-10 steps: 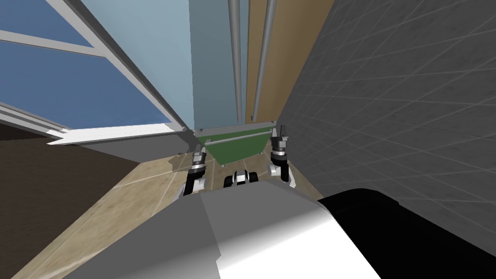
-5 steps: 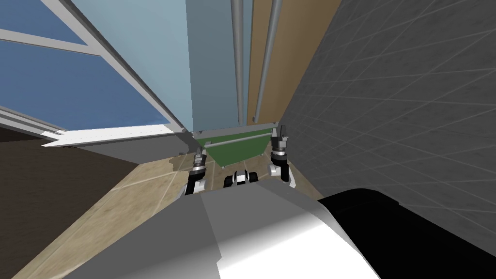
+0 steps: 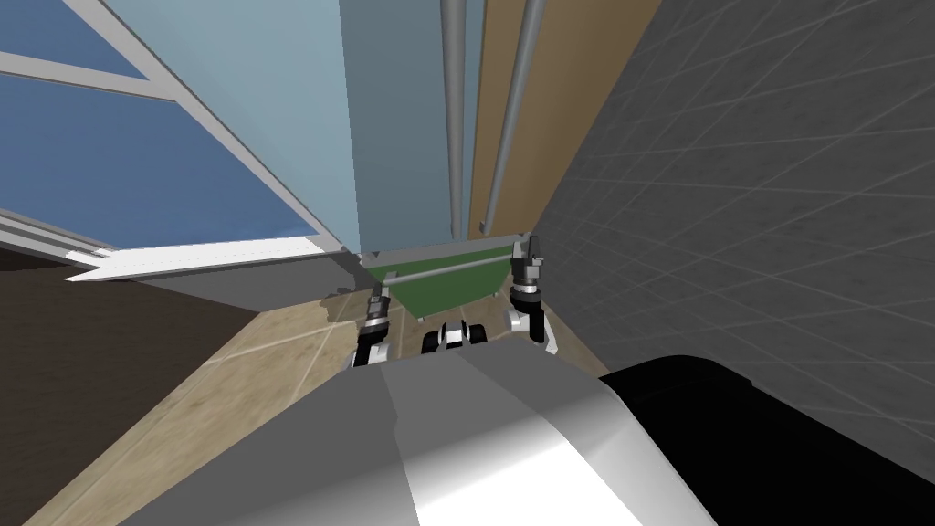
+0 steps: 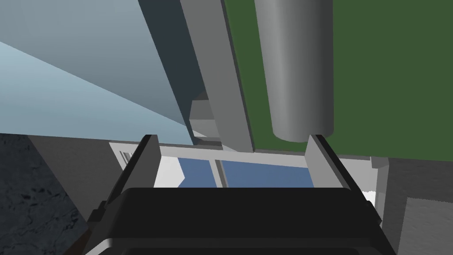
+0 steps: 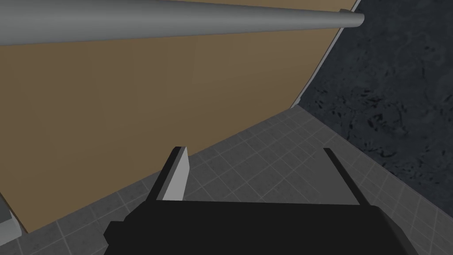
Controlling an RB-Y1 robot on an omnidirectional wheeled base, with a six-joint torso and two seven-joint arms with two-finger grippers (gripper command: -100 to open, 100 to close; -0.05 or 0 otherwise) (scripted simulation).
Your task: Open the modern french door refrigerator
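So the refrigerator is right in front of me, filling the middle of the head view. Its left door is pale blue-grey, the right door is tan, and two long grey bar handles run side by side down the seam: left handle, right handle. Below the doors there's a green drawer with its own grey drawer bar across the front.

Left gripper is low, by the left end of the drawer. Its fingers are spread wide with nothing held, and in the wrist view the rounded end of the drawer bar lies just beyond the fingertips against the green panel.

Right gripper is by the lower right corner of the tan door, beside the dark grey tiled wall. Fingers are spread apart there too, pointing along the door with the right handle further off.

Blue-paned window on the left, beige tiled floor below.
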